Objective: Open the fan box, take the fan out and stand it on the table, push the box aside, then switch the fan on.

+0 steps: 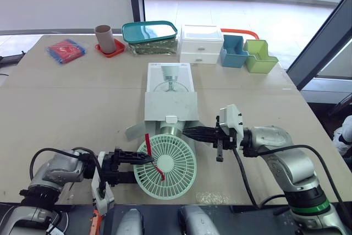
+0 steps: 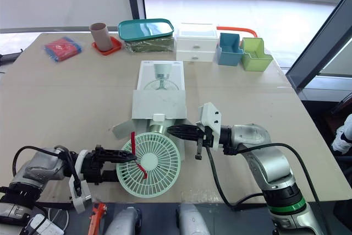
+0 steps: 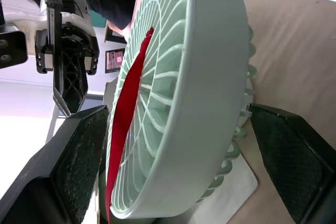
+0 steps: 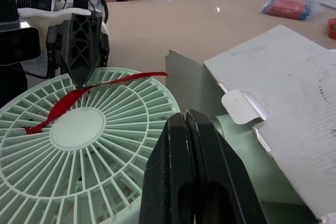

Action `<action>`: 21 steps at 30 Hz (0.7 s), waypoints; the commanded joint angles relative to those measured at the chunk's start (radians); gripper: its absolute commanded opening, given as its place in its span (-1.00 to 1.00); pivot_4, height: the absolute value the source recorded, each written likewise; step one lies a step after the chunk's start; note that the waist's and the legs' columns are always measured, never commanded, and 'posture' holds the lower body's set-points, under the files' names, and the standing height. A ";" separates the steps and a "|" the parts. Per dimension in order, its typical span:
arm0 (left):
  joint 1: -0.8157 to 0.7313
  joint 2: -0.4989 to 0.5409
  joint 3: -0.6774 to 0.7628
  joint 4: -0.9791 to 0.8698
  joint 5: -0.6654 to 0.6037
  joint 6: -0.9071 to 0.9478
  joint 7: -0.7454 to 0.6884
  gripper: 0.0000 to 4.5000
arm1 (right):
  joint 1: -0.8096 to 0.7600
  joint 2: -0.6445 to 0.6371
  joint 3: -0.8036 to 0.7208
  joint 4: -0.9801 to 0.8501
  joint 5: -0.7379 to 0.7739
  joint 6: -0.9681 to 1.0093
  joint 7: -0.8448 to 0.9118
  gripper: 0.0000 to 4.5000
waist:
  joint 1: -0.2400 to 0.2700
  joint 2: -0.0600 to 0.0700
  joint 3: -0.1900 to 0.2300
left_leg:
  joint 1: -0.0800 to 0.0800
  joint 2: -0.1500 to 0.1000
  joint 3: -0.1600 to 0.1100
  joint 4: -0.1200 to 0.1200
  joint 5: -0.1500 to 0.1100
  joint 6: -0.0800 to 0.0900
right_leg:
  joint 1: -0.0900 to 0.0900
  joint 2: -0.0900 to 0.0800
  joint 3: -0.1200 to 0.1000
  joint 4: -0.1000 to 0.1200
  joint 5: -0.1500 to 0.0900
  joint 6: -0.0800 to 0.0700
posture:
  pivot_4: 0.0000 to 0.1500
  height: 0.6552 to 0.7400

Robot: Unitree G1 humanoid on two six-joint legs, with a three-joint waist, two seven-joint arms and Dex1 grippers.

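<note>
One fan [image 1: 171, 173] within left gripper [image 1: 144, 168]

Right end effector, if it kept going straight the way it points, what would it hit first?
Probably the pale green round plastic fan, at its neck beside the white cardboard box's open end; depth is unclear.

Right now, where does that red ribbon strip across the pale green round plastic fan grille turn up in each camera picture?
Left eye view: the red ribbon strip sits low, near the centre, on the left half of the pale green fan grille.
Right eye view: low, left of centre.
Left wrist view: stretched along the grille face, seen almost edge-on.
Right wrist view: draped from rim past hub.
Shared landmark: the grille itself.
</note>
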 commanded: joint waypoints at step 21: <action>-0.009 0.080 -0.046 -0.129 0.089 0.115 0.310 -0.12 | 0.022 -0.007 -0.052 -0.040 0.030 -0.038 -0.025 -1.00 | 0.000 0.000 0.000 | 0.001 0.000 0.000 0.001 0.000 0.000 | 0.001 0.000 0.000 0.001 0.000 0.000 | 1.00 1.00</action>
